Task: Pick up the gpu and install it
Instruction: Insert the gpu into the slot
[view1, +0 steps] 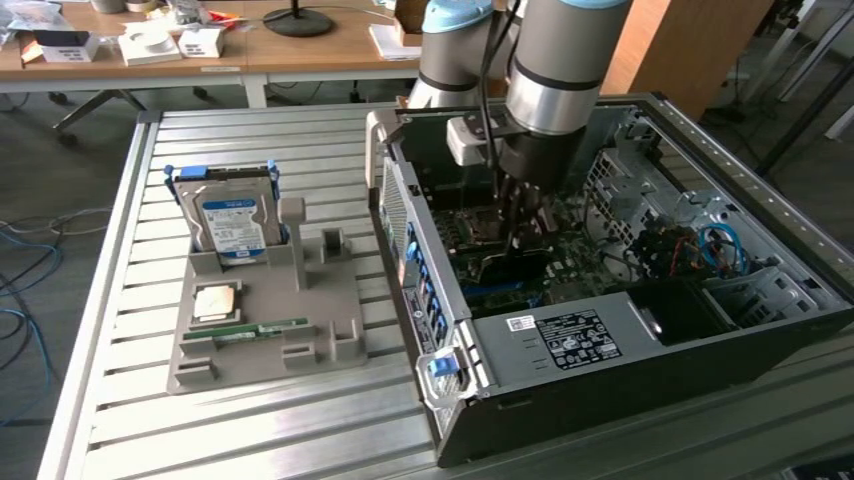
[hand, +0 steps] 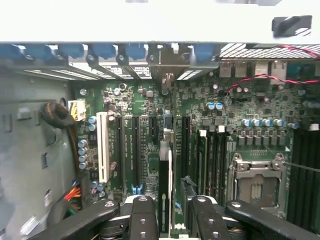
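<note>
Gripper (hand: 170, 212) deep inside the open computer case (view1: 627, 350), fingers (hand: 144, 220) part open around the gpu (hand: 164, 190), card standing edge-on in a motherboard (hand: 150, 105) slot, hard drive (view1: 230, 222) on the grey stand (view1: 267, 320) outside.

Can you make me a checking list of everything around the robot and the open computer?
Surface: ribbed grey metal table, holding a grey plastic parts stand.
Job's things: thin dark upright gpu card standing in a slot on the green motherboard, inside the open black computer case.
Clutter: silver hard drive with blue label, small green memory stick.
Grippers: black gripper part open around the card's edge.
Cables: red wires, blue cables.
Surroundings: wooden desk behind.
</note>
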